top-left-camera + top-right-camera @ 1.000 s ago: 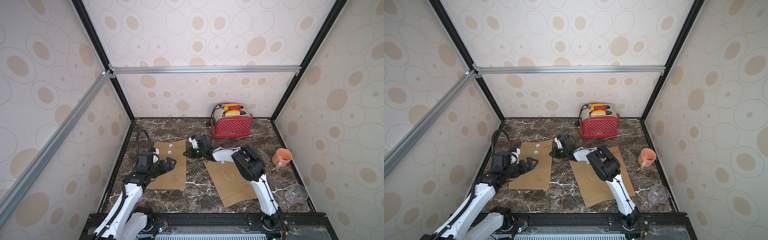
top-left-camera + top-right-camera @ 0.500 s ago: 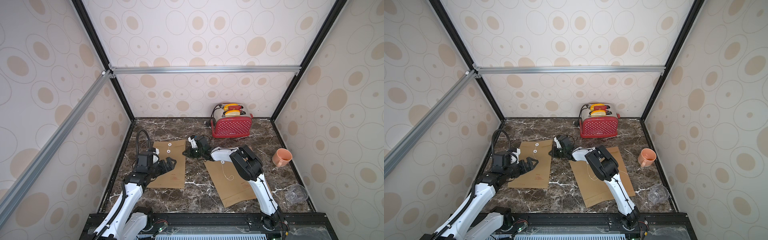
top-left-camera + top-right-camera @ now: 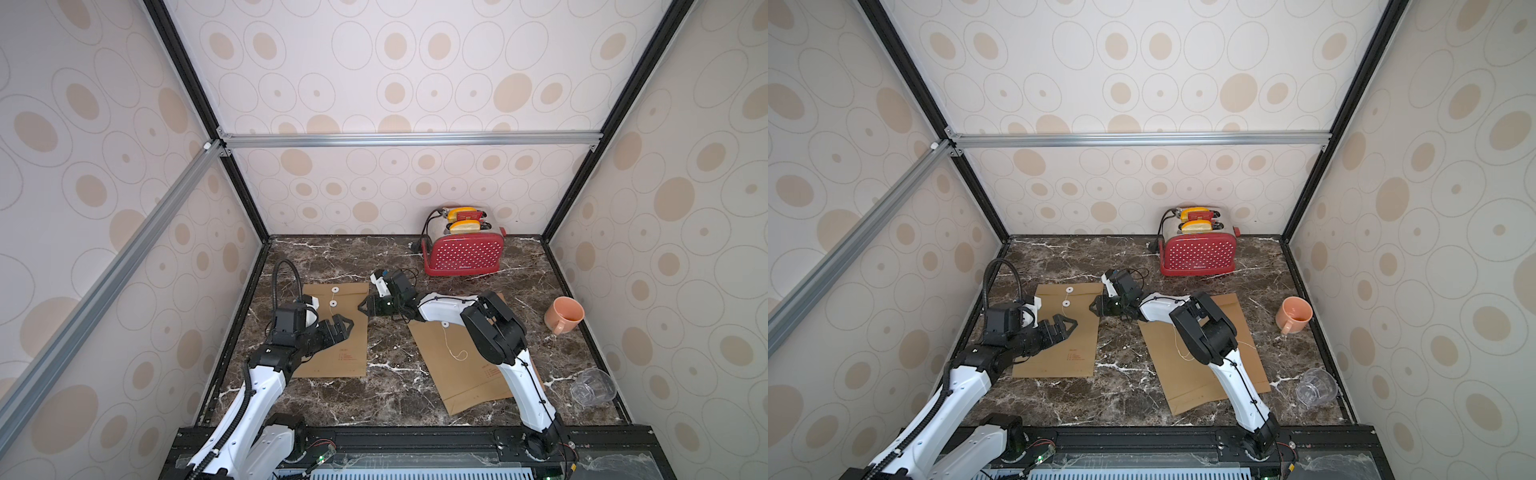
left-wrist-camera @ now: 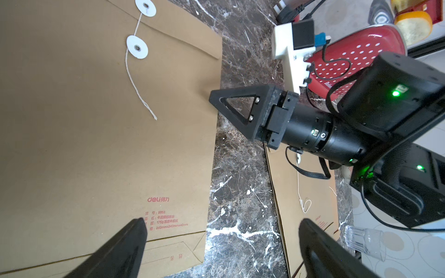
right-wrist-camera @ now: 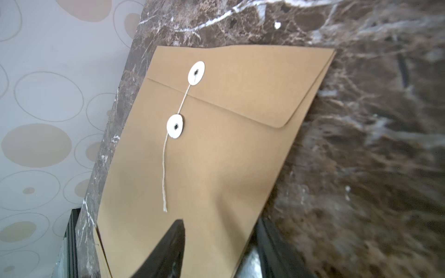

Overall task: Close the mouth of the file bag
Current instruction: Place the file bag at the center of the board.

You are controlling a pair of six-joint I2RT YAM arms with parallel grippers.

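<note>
Currently | left gripper [image 3: 344, 323] was held spread wide over the file bag [image 3: 338, 353] | bag was laid flat on marble table [image 3: 395, 395], left of centre, flap folded down, string [image 5: 164, 168] trailing loose | right gripper [image 3: 365, 306] was seen parted at its right edge | second envelope [image 3: 465, 374] was laid further right.

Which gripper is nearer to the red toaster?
Right. The right gripper is at the edge of the file bag, nearer the toaster; the left gripper is over that bag, nearer the front.
</note>
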